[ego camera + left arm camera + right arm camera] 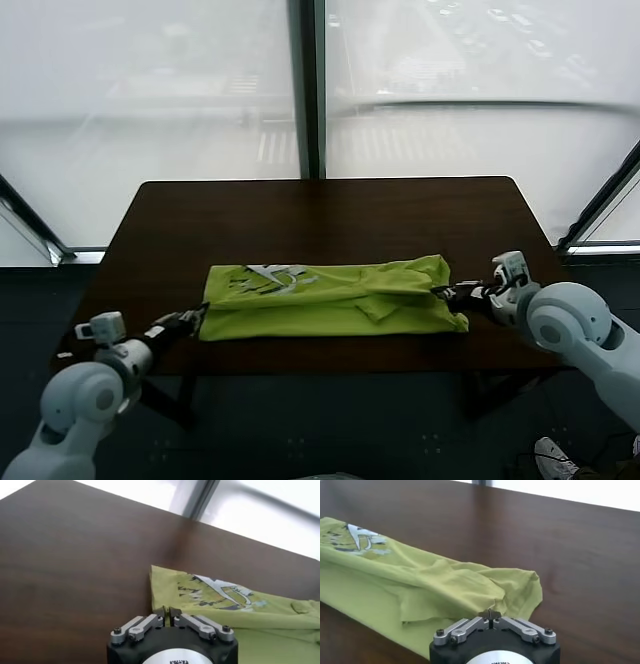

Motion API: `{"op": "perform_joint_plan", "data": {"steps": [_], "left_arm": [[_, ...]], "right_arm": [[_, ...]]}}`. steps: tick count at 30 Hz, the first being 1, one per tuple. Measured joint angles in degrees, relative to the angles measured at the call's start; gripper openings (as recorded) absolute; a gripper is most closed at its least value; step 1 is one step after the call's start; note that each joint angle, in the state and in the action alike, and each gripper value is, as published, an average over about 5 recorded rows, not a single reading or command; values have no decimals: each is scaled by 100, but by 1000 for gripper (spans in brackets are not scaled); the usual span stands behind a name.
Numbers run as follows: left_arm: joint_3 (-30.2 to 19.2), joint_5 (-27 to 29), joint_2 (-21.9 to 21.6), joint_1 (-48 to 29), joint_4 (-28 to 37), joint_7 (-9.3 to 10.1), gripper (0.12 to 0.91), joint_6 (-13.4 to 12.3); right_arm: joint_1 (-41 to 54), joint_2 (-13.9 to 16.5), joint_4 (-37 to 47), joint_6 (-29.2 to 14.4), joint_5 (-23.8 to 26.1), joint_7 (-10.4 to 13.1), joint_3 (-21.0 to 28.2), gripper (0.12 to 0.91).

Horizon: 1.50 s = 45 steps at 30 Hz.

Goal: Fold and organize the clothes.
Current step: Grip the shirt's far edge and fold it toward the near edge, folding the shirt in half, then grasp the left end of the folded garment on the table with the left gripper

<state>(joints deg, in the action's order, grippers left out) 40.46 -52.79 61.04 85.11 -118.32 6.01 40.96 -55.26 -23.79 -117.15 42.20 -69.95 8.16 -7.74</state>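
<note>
The clothes, one lime-green T-shirt [330, 298], lie folded into a long band across the front half of the dark table [300, 215], with the white print toward the robot's left end. My left gripper [195, 318] is at the band's left end. In the left wrist view the T-shirt [240, 610] starts right at this gripper [167, 614], whose jaws are slightly apart at its hem. My right gripper [445, 292] is at the right end. The right wrist view shows this gripper [490, 615] shut on a small peak of the T-shirt [420, 590].
The brown table stands against tall windows with a dark vertical frame post [308, 90] behind it. Its front edge [320, 372] runs just below the shirt. Bare wood lies behind the shirt [330, 220] and beyond both of its ends.
</note>
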Motion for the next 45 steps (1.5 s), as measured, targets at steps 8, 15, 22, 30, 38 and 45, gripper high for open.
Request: {"op": "perform_joint_plan", "data": {"steps": [8,15,22,30,38,45], "left_arm": [[115,23,-2,204,-283,10,881,35],[179,-270,-141,6,-218,189,907,-9],[-87,-229,-148,-696,234,232,907,-91],[-465,-55,-69,-1388,791,176,907,-146],[-648,138,-19,-1730,1284,30,907,-207],[-762,201,66,-1864,1517,23,907,-233]], "right_arm": [[160,-55,13,0,-49,39,-149,839],[373,-494,442,0,295,15,-215,906],[367,-1142,1014,0,670,-3,-274,907],[386,-1610,1530,0,790,-51,-403,907],[410,-1912,1864,-146,959,-88,-422,862],[515,-2115,2047,-245,1002,-89,-409,830]]}}
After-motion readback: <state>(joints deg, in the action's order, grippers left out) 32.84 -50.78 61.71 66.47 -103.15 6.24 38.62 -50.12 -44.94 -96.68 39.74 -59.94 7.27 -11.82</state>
